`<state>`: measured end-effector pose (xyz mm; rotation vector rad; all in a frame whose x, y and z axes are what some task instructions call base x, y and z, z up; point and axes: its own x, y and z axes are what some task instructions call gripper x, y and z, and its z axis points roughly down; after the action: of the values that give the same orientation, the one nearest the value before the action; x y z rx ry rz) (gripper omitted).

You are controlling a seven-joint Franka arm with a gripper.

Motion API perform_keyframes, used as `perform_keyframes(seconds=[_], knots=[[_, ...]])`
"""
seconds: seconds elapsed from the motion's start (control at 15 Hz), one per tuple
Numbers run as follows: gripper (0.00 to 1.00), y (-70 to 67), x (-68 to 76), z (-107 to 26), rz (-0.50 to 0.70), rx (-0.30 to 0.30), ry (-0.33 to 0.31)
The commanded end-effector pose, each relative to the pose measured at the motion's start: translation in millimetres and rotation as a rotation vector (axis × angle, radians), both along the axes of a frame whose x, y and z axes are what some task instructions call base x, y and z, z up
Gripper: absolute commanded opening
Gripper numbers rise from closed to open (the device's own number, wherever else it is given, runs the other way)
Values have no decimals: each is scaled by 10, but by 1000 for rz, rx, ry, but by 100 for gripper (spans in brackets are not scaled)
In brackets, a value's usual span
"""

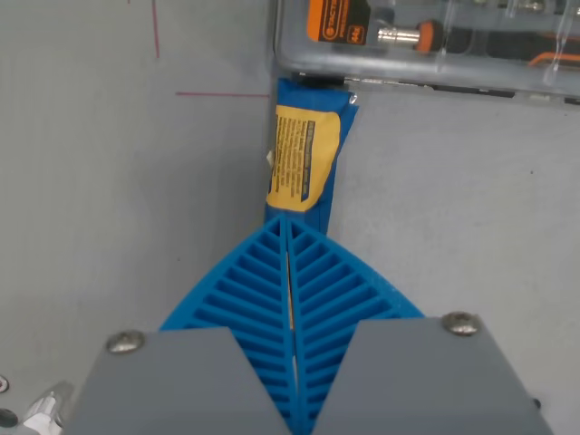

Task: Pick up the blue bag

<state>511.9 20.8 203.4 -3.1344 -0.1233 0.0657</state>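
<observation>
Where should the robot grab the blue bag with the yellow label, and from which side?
Probably the near edge of the blue bag, coming straight down from above. The bag looks thin and pinchable, and its far end sits tight against the clear plastic tool case, leaving no room there. The tool appears already closed on that near edge, fingers pressed together.

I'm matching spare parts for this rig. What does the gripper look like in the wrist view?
The gripper has two bright blue fingers with ribbed, fin-like slats, each tapering to a point. They mount on flat grey blocks, each with a silver screw near its top corner. No cables or printed markings are visible on it.
</observation>
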Motion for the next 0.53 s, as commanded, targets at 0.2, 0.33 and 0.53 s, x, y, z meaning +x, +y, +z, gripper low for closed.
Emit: perform_keyframes(seconds=[0.2,0.33,0.53], knots=[[0,-1,-117,149,19,-2,-57],[0,-1,-119,183,19,-2,-57],[0,-1,-121,233,19,-2,-57]])
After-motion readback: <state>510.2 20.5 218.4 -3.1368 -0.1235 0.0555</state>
